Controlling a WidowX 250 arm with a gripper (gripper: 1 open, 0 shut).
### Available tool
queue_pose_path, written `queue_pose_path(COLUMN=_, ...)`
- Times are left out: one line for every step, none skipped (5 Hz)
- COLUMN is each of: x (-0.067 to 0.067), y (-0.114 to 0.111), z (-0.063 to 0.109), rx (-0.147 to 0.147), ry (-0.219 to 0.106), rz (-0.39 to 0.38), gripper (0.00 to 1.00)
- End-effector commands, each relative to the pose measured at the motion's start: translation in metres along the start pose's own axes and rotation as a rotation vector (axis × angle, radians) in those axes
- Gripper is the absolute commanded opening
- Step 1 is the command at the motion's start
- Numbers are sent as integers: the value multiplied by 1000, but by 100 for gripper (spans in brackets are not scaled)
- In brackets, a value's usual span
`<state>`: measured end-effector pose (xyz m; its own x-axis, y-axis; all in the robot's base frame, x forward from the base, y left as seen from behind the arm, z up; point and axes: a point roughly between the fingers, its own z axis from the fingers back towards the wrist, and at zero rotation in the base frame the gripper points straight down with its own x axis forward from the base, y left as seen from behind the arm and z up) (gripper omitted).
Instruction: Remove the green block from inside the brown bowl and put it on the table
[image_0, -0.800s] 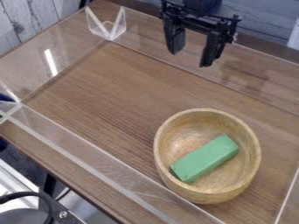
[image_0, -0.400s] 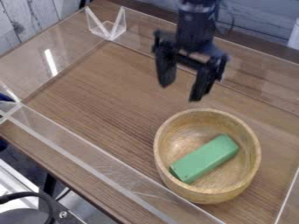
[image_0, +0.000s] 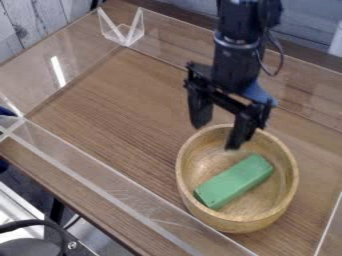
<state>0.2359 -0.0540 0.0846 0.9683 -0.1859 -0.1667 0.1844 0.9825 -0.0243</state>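
Note:
A bright green block (image_0: 234, 181) lies flat inside the brown bowl (image_0: 195, 172), a round tan wooden bowl at the lower right of the table (image_0: 107, 110). My black gripper (image_0: 223, 121) hangs open just above the bowl's far rim, pointing down, nothing between its fingers. One fingertip (image_0: 246, 134) reaches over the bowl's upper edge near the block's far end. The block rests diagonally and is fully visible.
Low clear acrylic walls (image_0: 80, 165) border the tabletop on all sides. A small clear bracket (image_0: 123, 27) stands at the far left corner. Bare wood-grain surface stretches left of the bowl.
The gripper has come from the far edge of the table down and toward the bowl, staying open. The block and bowl have not moved.

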Motion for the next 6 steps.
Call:
queue_pose_path(x=2, y=-16, z=6, rx=-2, ry=-54, rz=-48, gripper=100)
queue_pose_path(x=2, y=-22, z=2, rx=-6, ry=-55, rz=-73, gripper=100)
queue_pose_path(x=2, y=-25, z=-2, rx=-14, ry=-56, rz=-88, gripper=100)
queue_pose_path(x=1, y=-24, z=-6, rx=-22, ry=-63, rz=-99, gripper=100)
queue_pose_path(x=-1, y=-23, z=-5, rx=-33, ry=-83, rz=-107, gripper=100)
queue_pose_path(x=0, y=-22, z=-2, rx=-41, ry=-105, rz=-107, gripper=100)
